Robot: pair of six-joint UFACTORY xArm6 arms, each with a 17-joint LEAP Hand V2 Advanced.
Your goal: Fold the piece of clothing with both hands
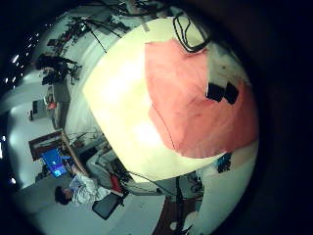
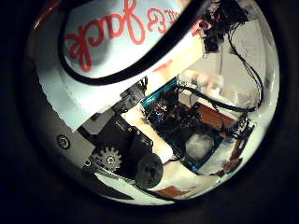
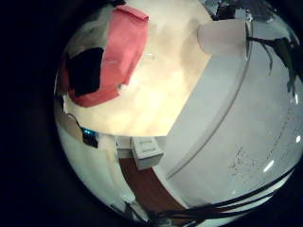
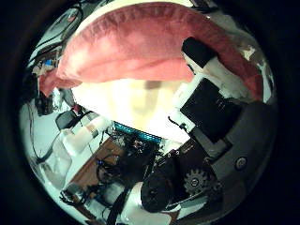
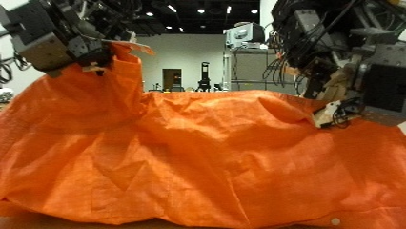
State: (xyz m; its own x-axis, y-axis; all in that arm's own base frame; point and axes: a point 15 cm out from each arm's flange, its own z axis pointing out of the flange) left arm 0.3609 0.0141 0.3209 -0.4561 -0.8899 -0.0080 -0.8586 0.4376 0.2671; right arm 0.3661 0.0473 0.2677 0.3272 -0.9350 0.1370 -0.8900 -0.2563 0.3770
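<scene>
An orange garment (image 5: 203, 153) fills the outside view, hanging as a wide creased sheet with its lower edge on the table (image 5: 191, 225). My left hand (image 5: 70, 38) holds one upper corner raised, fingers curled on the cloth. My right hand (image 5: 336, 72) pinches the other upper corner, a bit lower. In the right thumb side palm view the garment (image 4: 150, 42) bulges close to the palm under a finger (image 4: 208, 64). The left little finger side palm view shows the garment (image 1: 196, 98) spread over the cream table (image 1: 117, 98), with dark fingertips (image 1: 223, 93) on it.
The cream table (image 3: 161, 85) extends past the garment (image 3: 104, 52) to a rounded edge. A white box (image 3: 144, 151) stands on the floor beside the table. Racks and equipment (image 5: 248, 57) stand far behind.
</scene>
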